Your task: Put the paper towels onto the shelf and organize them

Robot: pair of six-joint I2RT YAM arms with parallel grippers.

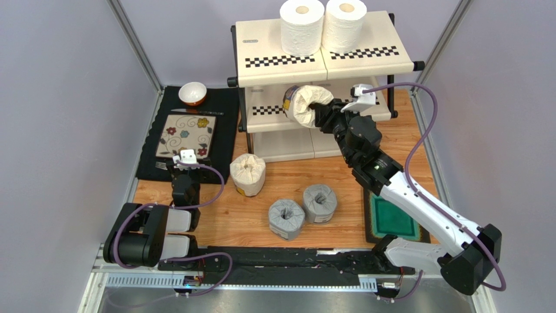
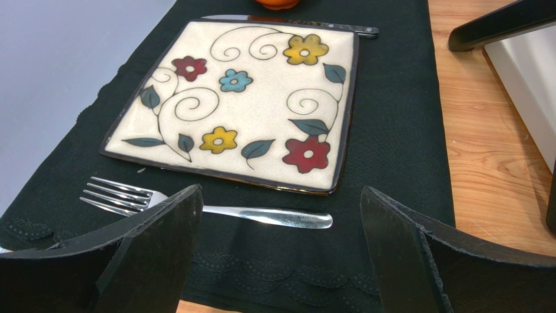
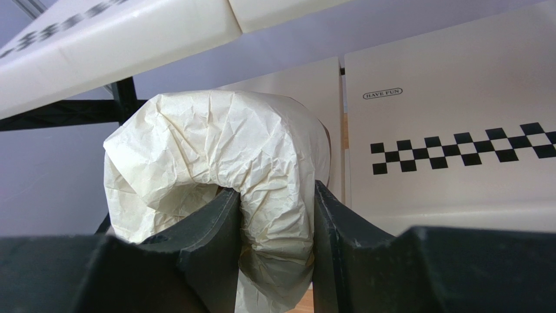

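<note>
Right claw (image 3: pixel 274 199) pinching cream roll (image 3: pixel 215 143) by its wall | step: slide onto shelf (image 1: pixel 261 39) middle tier | tip: go in level, seat fully, then let go

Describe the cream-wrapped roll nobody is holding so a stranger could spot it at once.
Find the three-tier shelf at the back of the wooden table. Just before its front left corner a lone roll stands on end on the wood. It is cream-wrapped, unlike the two grey rolls nearer the arms, and free, unlike the cream roll gripped by the right tool.
</note>
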